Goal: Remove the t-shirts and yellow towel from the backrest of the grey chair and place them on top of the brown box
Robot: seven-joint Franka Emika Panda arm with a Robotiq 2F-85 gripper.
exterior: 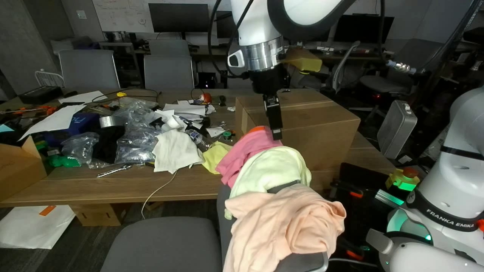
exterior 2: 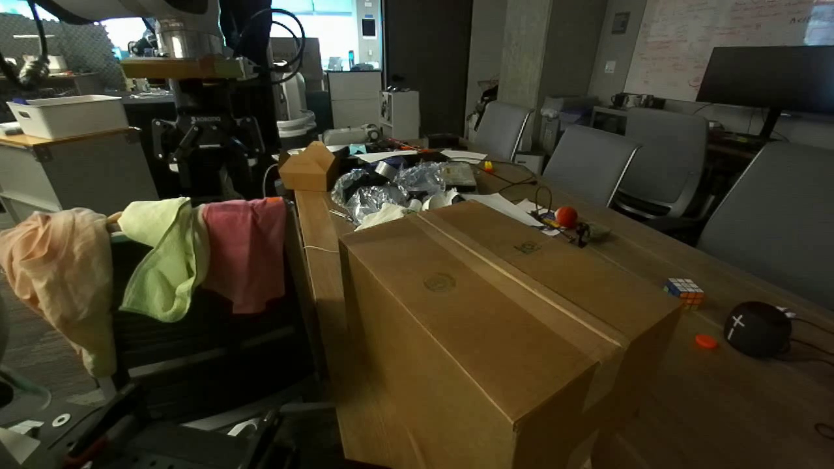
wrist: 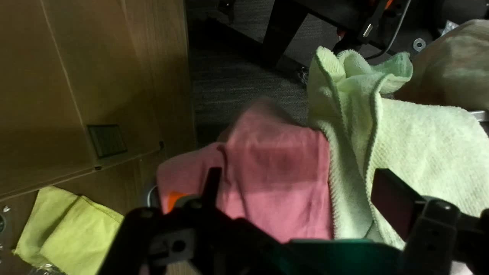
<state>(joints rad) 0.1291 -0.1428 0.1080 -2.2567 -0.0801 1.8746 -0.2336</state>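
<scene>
"Box (exterior 2: 456, 339) nearest us: why is it set there, do you think?"

"For its closed, flat top, I'd judge. It stands near the chair (exterior: 162, 245), so the carry should be short."

"And how does the chair bear its load?"

"All three are slung over the backrest (exterior: 223, 200) and hang down, probably held by weight and friction alone. Peach shirt (exterior: 283, 226) bunched at the end away from the box, towel (exterior: 268, 166) in the middle, pink shirt (exterior: 245, 155) at the end near the box."

"So pink goes first?"

"Likely. It lies closest to where it must go, and the gripper (wrist: 297, 175) hangs over it, pointing down."

"Holding anything?"

"Nothing. Its jaws stand wide apart, with pink fabric showing between the fingers (wrist: 395, 204) in the wrist view. Whether a fingertip touches the fabric, I can't tell."

"What might go wrong?"

"One finger overlaps the towel in that view, and the towel's edge runs right along the pink shirt. Closing here might pinch both, I'd say. A nudge toward the box would leave pink alone between the fingers, and a lift straight up should free it from the backrest without dragging its neighbour."
</scene>
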